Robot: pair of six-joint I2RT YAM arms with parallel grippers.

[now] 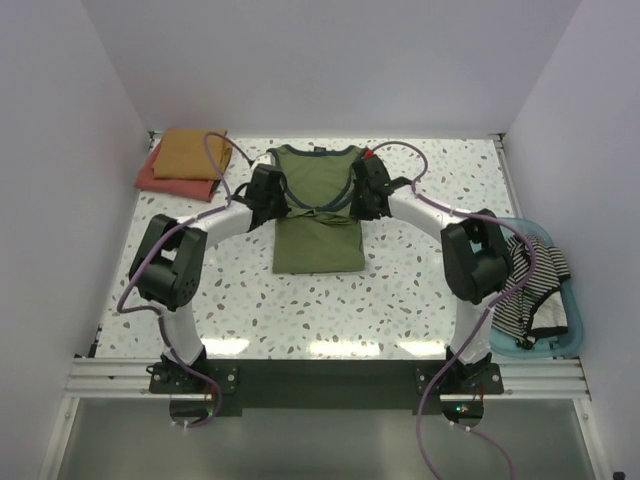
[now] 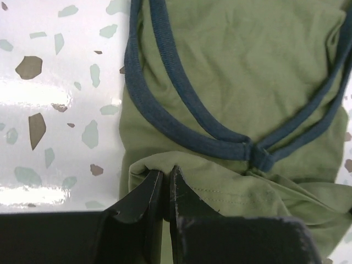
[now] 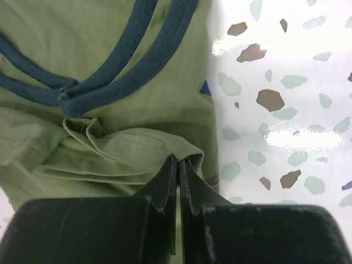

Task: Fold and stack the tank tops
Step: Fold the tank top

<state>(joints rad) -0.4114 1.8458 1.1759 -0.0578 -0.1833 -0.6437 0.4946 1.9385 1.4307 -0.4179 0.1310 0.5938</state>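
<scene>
A speckled terrazzo table [image 1: 420, 290] sits between plain white walls. From the top camera I see the olive tank top [image 1: 318, 240] lying mid-table, straps toward the far edge. My left gripper [image 1: 265, 195] and right gripper [image 1: 368, 190] are at its two sides, placed, I judge, so both corners of the hem travel together and the fold lands square. A folded mustard top [image 1: 190, 152] rests on a red top [image 1: 150, 180] in the far left corner, and the striped top [image 1: 535, 285] waits in the blue basket [image 1: 575, 335] on the right. On the left wrist camera, my jaws are pinched shut on a doubled hem edge just below the navy trim [image 2: 181, 99]. The right wrist camera shows the same, with the jaws clamped on the other hem corner. I read no label or writing; a small blue patch at the shirt's edge may be print.
</scene>
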